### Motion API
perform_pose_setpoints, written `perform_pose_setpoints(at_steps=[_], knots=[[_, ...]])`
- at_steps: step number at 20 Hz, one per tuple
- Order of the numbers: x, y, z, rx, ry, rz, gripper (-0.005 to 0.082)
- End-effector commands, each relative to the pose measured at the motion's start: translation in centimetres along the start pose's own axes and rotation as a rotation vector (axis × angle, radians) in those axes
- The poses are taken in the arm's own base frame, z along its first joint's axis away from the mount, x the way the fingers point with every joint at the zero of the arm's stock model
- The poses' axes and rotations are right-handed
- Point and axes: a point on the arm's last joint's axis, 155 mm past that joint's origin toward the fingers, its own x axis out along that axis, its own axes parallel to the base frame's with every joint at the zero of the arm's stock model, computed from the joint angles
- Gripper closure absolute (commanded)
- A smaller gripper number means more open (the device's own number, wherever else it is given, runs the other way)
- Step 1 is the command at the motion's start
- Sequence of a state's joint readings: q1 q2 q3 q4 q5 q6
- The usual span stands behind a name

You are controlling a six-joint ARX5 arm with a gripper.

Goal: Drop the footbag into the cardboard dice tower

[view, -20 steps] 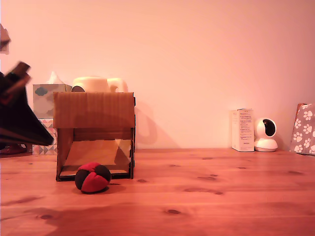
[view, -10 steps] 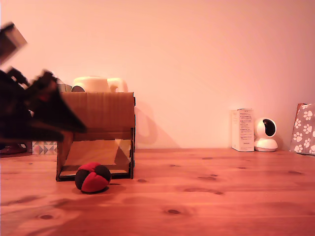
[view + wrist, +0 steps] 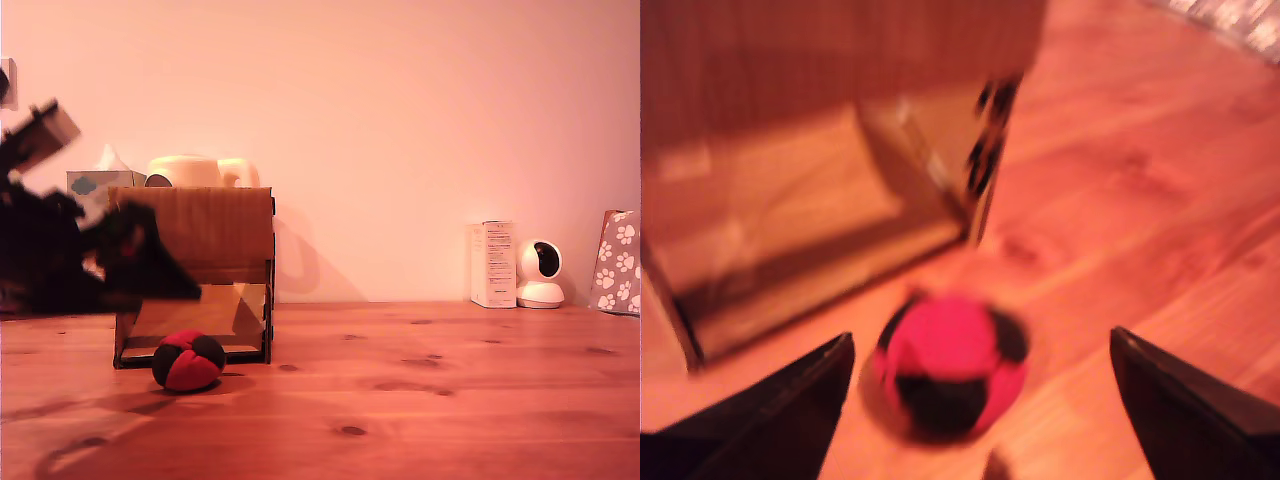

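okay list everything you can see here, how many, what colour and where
footbag: one, red and black, on the table before the tower's opening
dice tower: one, brown cardboard, exterior view's left
tissue box: one visible, patterned, behind the tower
cream container: one, behind the tower's top
white carton: one, exterior view's right, by the wall
white camera: one, beside the carton
paw-print bag: one, grey, far right edge
table: one, reddish wood
gripper: one, dark, jaws open either side of the footbag, blurred

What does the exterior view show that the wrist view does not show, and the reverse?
Only the exterior view shows the white carton, the small camera and the tissue boxes behind the tower. Only the wrist view shows the open gripper with its fingertips wide on either side of the footbag. Both show the footbag on the table before the cardboard dice tower.
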State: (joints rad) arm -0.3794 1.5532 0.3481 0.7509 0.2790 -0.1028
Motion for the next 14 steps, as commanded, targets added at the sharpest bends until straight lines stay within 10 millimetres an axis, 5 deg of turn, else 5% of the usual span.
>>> perform_pose_setpoints(at_steps=[1, 8, 14], knots=[[0.8, 0.2, -0.5, 0.006, 0.009, 0.002, 0.0024], [3.8, 0.7, -2.1, -0.013, 0.078, -0.012, 0.0081], [4.5, 0.4, -2.4, -0.015, 0.102, -0.028, 0.0640]])
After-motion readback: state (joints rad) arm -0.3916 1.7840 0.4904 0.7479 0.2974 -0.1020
